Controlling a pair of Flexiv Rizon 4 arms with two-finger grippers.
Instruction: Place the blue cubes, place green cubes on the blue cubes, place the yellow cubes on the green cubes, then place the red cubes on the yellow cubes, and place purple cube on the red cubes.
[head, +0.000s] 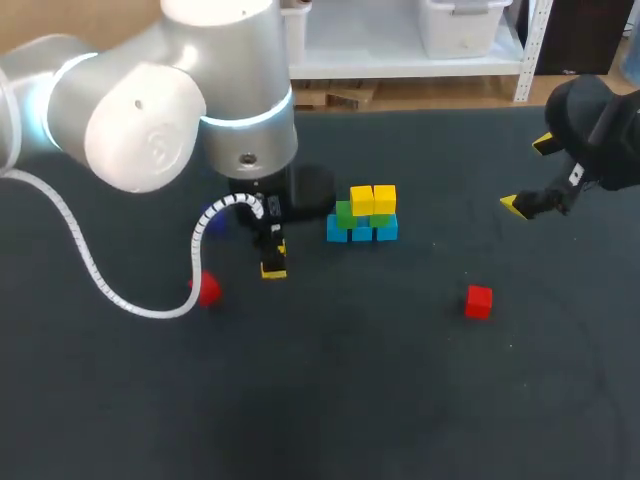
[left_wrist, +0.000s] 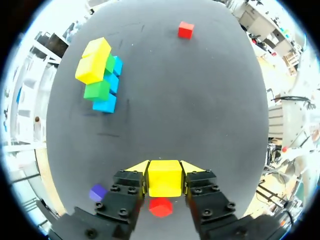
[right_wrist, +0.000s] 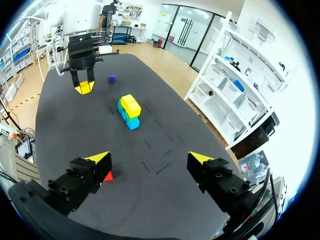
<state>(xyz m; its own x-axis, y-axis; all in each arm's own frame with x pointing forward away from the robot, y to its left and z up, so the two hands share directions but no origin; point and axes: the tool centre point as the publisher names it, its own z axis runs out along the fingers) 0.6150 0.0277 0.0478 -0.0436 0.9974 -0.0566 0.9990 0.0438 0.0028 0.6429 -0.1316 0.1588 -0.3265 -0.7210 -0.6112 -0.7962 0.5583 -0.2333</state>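
**Sam:** Red cube (head: 207, 289) on the far left, see it? It sits on the dark table (head: 330, 400).

**Mia:** Yes. The big left arm (head: 150, 110) bends over it. The left gripper (head: 273, 262) points straight down, and its fingers are squeezed on a yellow cube (left_wrist: 164, 178).

**Sam:** A purple cube (left_wrist: 98, 192) lies near those fingers too.

**Mia:** In the middle is the stack (head: 361, 215). Its long side runs left to right. Blue cubes (head: 360, 233) sit at the bottom, green cubes (head: 346, 213) on them, and a yellow pair (head: 373, 199) on top.

**Sam:** Lots of bare table in front of it.

**Mia:** Then a second red cube (head: 479, 301), all alone.

**Sam:** Far right, the right gripper (head: 530, 175) hangs above the table. Its fingers are wide apart, holding nothing.
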